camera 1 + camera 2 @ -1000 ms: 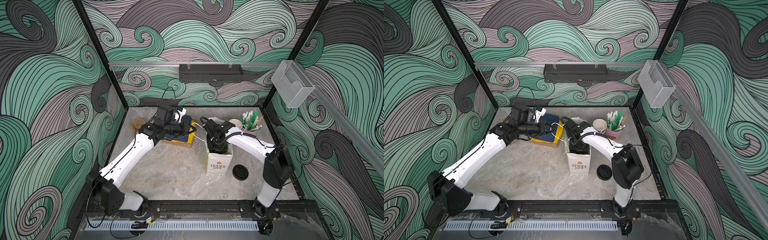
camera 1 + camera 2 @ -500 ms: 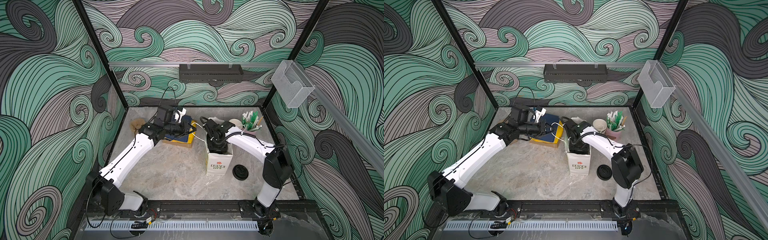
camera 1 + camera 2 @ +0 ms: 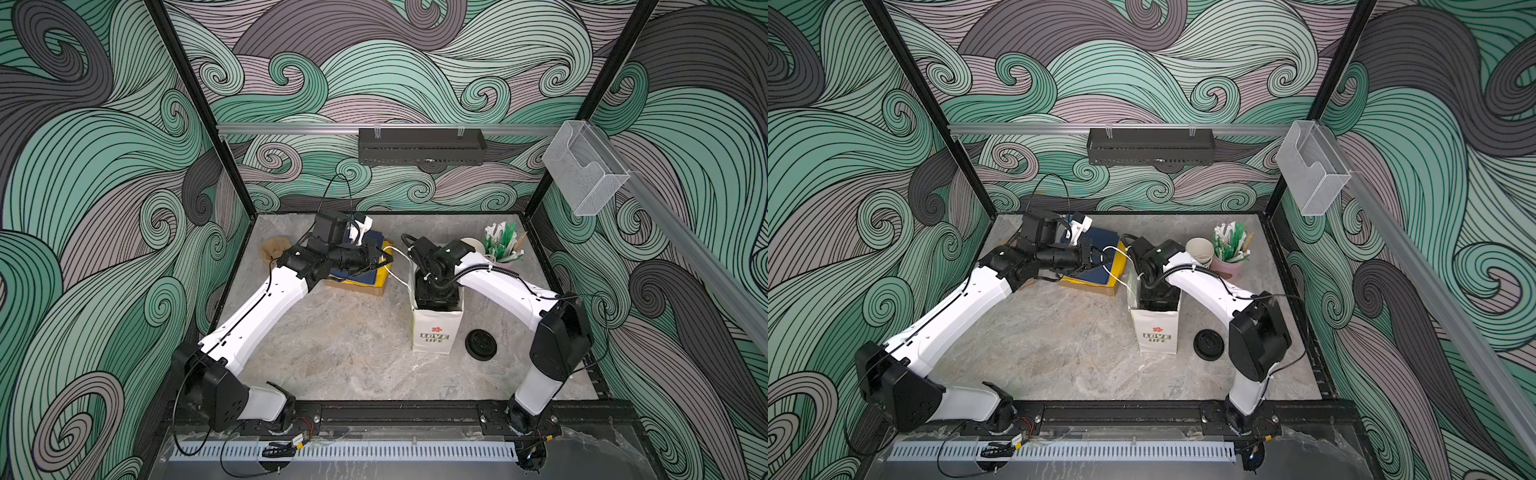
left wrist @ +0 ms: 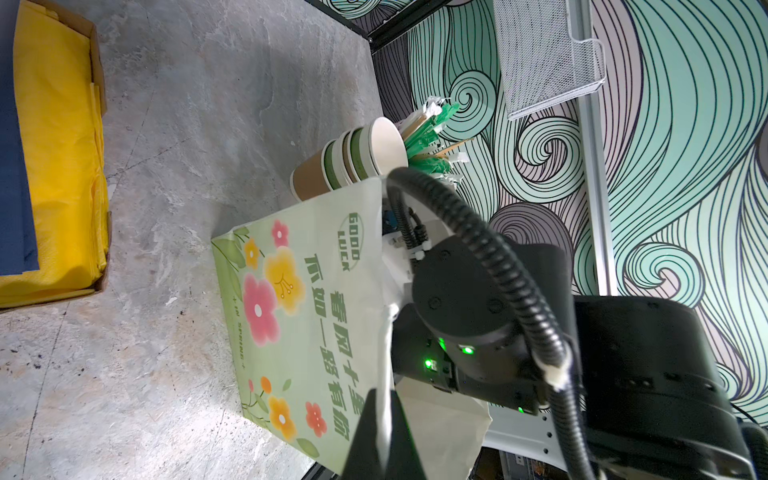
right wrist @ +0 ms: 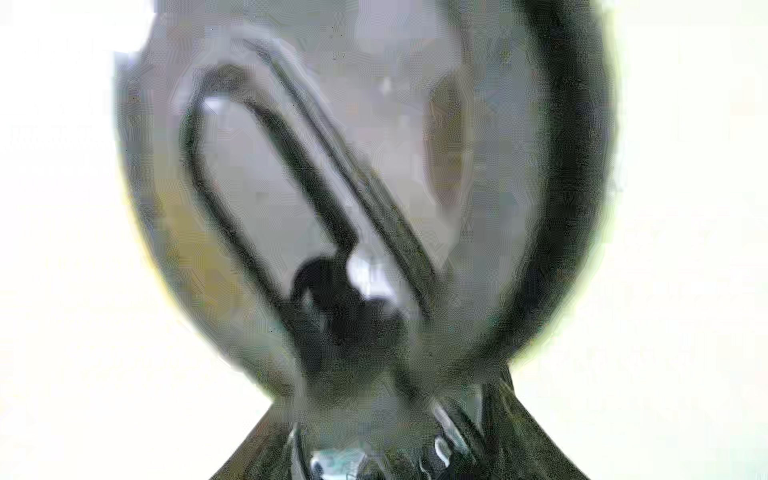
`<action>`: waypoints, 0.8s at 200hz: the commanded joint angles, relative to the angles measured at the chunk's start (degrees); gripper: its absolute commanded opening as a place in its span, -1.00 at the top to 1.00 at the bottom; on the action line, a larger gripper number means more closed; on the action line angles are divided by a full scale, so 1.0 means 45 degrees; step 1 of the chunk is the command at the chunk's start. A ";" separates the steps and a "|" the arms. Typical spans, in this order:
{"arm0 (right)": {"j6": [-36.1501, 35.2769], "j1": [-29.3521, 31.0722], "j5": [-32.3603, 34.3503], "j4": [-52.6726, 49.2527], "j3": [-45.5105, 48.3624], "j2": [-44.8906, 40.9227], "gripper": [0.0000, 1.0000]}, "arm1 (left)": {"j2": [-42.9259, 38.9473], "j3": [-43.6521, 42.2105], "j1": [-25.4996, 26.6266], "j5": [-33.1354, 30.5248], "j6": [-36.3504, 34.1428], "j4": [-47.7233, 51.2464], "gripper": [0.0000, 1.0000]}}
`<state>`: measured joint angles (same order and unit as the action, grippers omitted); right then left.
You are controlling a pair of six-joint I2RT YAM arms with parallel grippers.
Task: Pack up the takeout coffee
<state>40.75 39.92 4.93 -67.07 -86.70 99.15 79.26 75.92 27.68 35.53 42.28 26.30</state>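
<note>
Since no lidded cup shows on the table, takeout coffee is judged inside paper bag right of table centre; L gripper pinches bag handle, R gripper down inside bag, fingers hidden, state can't tell; cups light, crushable: hold mid-wall, gently.

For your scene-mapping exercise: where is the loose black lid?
In both top views the loose black lid lies flat on the table, just right of the white paper bag.
</note>
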 commanded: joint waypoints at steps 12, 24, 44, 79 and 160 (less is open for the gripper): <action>0.0201 0.0054 0.0428 -0.0715 -0.0422 -0.0880 -0.08 | -0.0233 0.0336 0.0059 -0.0024 -0.0044 -0.0133 1.00; 0.0202 0.0055 0.0459 -0.0713 -0.0441 -0.0920 -0.07 | -0.0232 0.0334 0.0060 0.0048 -0.0041 -0.0230 1.00; 0.0251 0.0054 0.0568 -0.0684 -0.0584 -0.1074 -0.07 | -0.0273 0.0286 0.0050 0.0151 -0.0075 -0.0346 1.00; 0.0241 0.0054 0.0949 -0.0633 -0.1354 -0.1652 -0.07 | -0.0330 0.0173 0.0060 0.0137 -0.0193 -0.0339 1.00; 0.0553 -0.0082 0.0780 -0.1381 -0.2082 -0.2130 -0.07 | -0.0371 0.0147 0.0069 0.0093 -0.0236 -0.0602 1.00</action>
<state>41.63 39.83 7.51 -70.57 -95.33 89.47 79.26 75.92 27.68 35.57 42.22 25.04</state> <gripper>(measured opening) 0.617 0.048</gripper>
